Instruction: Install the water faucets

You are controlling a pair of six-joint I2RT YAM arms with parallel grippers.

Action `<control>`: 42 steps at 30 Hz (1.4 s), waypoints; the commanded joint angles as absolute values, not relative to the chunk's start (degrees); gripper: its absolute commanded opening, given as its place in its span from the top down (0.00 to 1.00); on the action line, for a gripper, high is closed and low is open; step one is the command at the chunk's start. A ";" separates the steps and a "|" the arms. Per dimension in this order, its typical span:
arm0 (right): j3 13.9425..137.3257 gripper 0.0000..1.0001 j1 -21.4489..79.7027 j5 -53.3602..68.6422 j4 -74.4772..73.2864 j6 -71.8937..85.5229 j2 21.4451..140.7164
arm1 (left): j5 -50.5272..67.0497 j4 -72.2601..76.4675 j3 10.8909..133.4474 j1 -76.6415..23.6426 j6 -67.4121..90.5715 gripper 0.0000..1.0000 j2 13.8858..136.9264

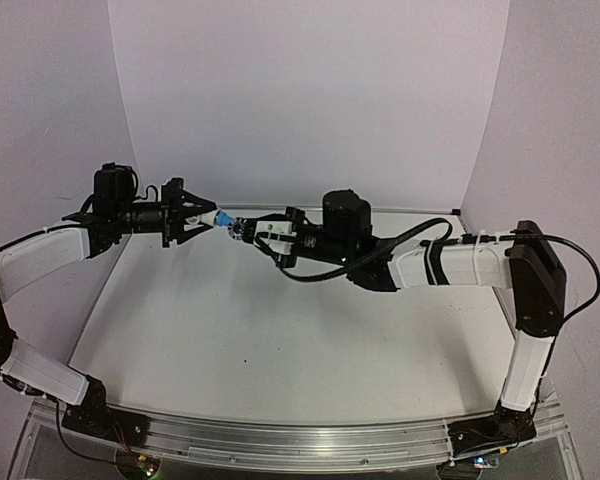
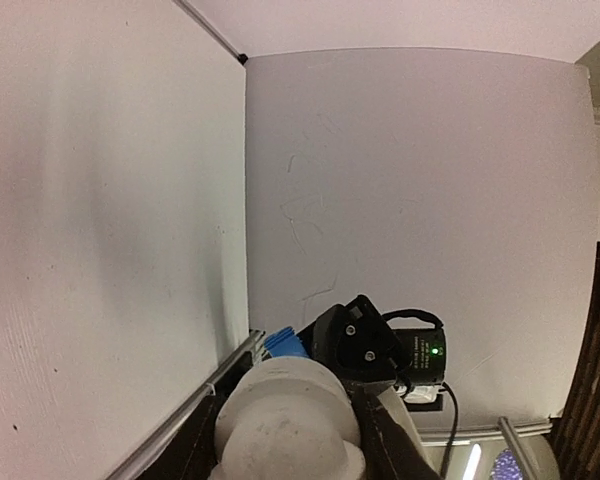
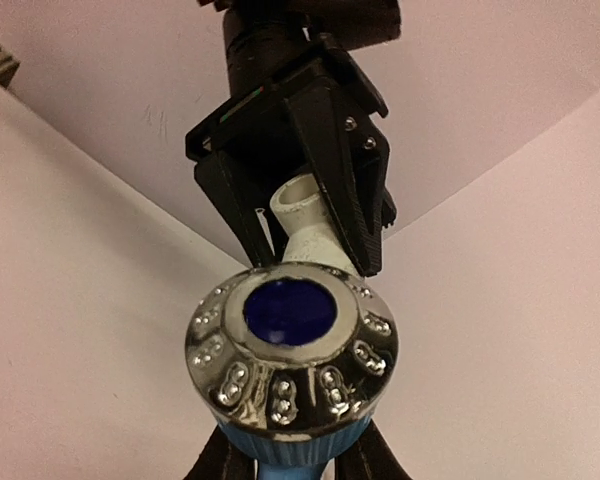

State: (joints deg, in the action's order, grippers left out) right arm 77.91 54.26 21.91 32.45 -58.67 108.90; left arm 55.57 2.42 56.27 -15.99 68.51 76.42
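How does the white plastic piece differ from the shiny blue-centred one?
The white plastic fitting is matte; the light-blue tap has a shiny chrome studded head with a dark-blue centre. The left arm's fingers grip the white fitting, the right arm's fingers the tap. Both hang above the table, end to end.

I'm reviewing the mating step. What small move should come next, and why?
Probably a slight push of the right gripper toward the left gripper along their shared line. The white fitting in the left gripper appears to touch the light-blue end of the tap in the right one, but seating cannot be confirmed.
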 commanded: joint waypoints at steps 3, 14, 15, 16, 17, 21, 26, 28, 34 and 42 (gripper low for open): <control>82.62 1.00 53.06 26.05 30.45 -18.40 106.98 | 49.88 6.69 60.79 -18.34 44.68 1.00 73.00; 82.09 1.00 44.78 36.84 42.06 44.06 108.27 | 49.51 11.62 61.28 -18.73 39.61 1.00 72.36; 82.09 1.00 44.34 37.34 43.59 49.01 108.80 | 49.57 13.71 60.49 -18.78 40.58 1.00 72.06; 81.99 1.00 43.97 37.46 44.58 54.66 109.44 | 49.57 15.72 59.95 -18.79 41.47 1.00 71.76; 82.09 1.00 43.39 37.65 46.27 60.12 110.55 | 49.50 17.70 58.83 -18.75 42.58 1.00 71.33; 81.95 1.00 41.75 39.93 60.35 85.90 115.52 | 48.22 23.73 56.49 -18.78 45.93 1.00 70.37; 84.67 1.00 41.18 38.13 79.11 109.47 123.81 | 46.03 24.23 55.33 -18.79 46.85 1.00 70.70; 84.43 1.00 40.91 37.38 80.35 110.80 124.60 | 45.11 24.42 54.86 -18.75 47.71 1.00 70.95; 76.26 0.58 39.55 35.82 78.22 103.98 121.03 | 37.07 24.43 53.22 -18.66 54.01 1.00 70.58; 64.79 0.22 39.02 39.60 77.17 83.34 115.67 | 35.16 21.28 57.00 -17.62 66.99 1.00 74.37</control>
